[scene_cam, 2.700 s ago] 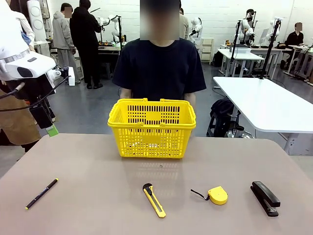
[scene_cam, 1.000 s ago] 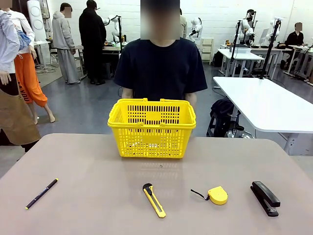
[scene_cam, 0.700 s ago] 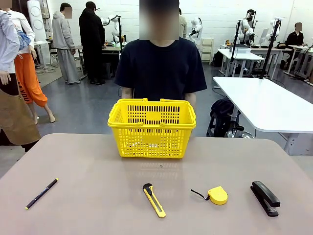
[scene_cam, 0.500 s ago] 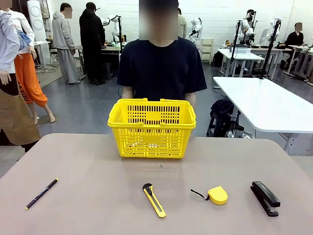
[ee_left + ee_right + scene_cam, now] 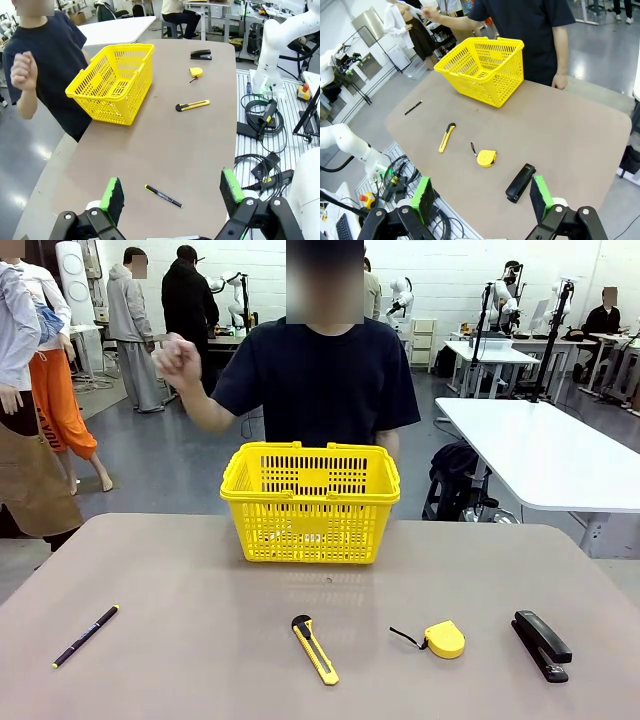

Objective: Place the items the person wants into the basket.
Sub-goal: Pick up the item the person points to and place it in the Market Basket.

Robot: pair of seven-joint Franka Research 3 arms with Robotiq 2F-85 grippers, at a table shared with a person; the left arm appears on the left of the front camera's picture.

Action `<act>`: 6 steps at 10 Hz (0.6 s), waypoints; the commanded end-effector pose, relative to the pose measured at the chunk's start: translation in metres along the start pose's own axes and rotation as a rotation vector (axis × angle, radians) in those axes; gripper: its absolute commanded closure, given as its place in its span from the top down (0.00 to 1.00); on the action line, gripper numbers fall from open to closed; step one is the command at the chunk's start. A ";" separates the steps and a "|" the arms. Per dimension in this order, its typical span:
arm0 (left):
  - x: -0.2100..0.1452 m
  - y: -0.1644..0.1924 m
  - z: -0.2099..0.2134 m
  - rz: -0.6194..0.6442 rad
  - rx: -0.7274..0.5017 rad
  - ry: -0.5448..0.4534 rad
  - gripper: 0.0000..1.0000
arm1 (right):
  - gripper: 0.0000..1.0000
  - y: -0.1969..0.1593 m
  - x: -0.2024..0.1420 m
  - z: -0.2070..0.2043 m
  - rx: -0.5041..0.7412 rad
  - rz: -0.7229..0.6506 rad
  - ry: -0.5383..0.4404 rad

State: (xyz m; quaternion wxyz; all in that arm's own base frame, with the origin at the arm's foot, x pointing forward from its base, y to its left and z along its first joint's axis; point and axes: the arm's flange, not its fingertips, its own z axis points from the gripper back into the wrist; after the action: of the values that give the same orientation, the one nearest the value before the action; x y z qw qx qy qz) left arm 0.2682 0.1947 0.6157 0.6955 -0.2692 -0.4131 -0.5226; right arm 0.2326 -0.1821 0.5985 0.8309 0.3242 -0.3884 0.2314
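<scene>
The yellow basket (image 5: 112,82) stands far out ahead of our left gripper (image 5: 172,190), up and to the left in its wrist view, at the table's (image 5: 200,580) far edge and close in front of the person (image 5: 330,380), who holds one closed hand (image 5: 178,362) raised beside the shoulder. Both our grippers hang above the near side with jaws spread wide and nothing between them. The thin black pen (image 5: 163,195) lies flat just beyond the left gripper's fingers, almost centred between them. The yellow tape measure (image 5: 485,158) sits ahead of the right gripper (image 5: 482,196), near its midline, with the box cutter (image 5: 446,137) farther out to one side and the stapler (image 5: 520,182) nearer on the other. We read this as the moment to wait: the raised fist points at nothing we can make out, so we should commit to no item until the gesture resolves. When it does, we would let the nearer arm answer. The pen calls for a low, square pinch across its barrel, fingertips nearly brushing the table. The tape measure wants a grip on its body, clear of the loose strap and of both neighbours, which are not wanted.
</scene>
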 end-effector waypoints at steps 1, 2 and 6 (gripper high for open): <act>0.001 0.002 0.002 -0.029 0.001 -0.020 1.00 | 1.00 -0.001 0.001 -0.001 0.020 0.013 -0.017; 0.001 0.002 0.002 -0.029 0.001 -0.020 1.00 | 1.00 -0.001 0.001 -0.001 0.020 0.013 -0.017; 0.001 0.002 0.002 -0.029 0.001 -0.020 1.00 | 1.00 -0.001 0.001 -0.001 0.020 0.013 -0.017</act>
State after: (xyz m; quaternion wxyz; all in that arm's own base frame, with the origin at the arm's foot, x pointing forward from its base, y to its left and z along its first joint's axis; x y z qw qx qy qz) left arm 0.2689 0.1955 0.6160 0.6964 -0.2684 -0.4129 -0.5219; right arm 0.2326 -0.1821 0.5985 0.8309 0.3241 -0.3885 0.2316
